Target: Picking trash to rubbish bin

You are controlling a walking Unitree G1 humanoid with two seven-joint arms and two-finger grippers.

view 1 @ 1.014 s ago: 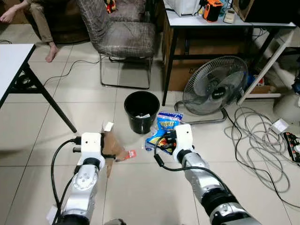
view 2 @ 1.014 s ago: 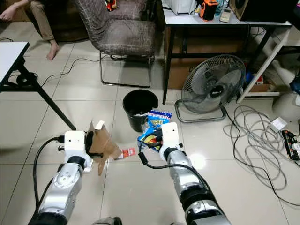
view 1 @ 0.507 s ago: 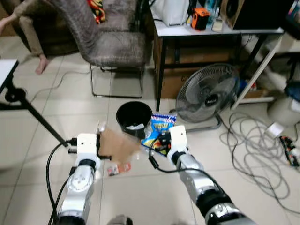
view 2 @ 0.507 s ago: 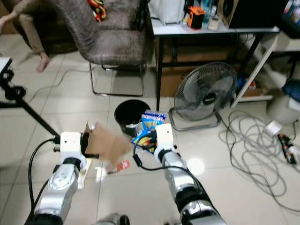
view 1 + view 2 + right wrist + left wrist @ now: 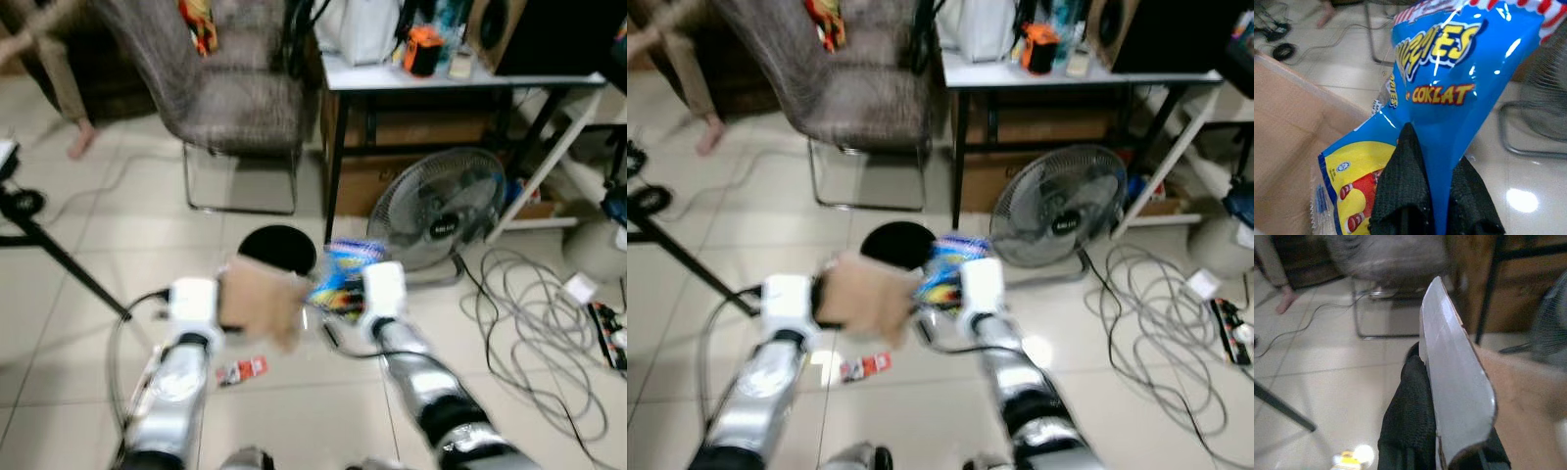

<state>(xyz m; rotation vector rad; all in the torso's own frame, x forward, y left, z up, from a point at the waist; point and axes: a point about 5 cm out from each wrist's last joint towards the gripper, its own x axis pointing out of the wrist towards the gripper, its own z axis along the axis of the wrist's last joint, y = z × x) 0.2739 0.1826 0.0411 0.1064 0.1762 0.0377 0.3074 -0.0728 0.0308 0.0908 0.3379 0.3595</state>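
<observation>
A black rubbish bin [image 5: 278,247] stands on the tiled floor in front of me, partly hidden by what I hold. My left gripper [image 5: 227,305] is shut on a brown cardboard piece [image 5: 263,302], held up just before the bin; the cardboard piece [image 5: 1459,396] rises beside the black fingers [image 5: 1408,426] in the left wrist view. My right gripper [image 5: 345,294] is shut on a blue snack bag [image 5: 343,272], held next to the bin's right side. The blue snack bag [image 5: 1449,107] reads "COKLAT" and hangs over the fingers [image 5: 1403,191].
A small red wrapper [image 5: 241,370] lies on the floor to the lower left. A standing fan [image 5: 439,211] and loose cables [image 5: 534,313] are to the right. A grey chair [image 5: 220,93] and a desk [image 5: 460,83] stand behind the bin. A person's foot [image 5: 80,142] is far left.
The camera has moved forward and the picture is blurred. Both grippers with the cardboard and the snack bag have come closer to the bin, and the cardboard now covers part of it.
</observation>
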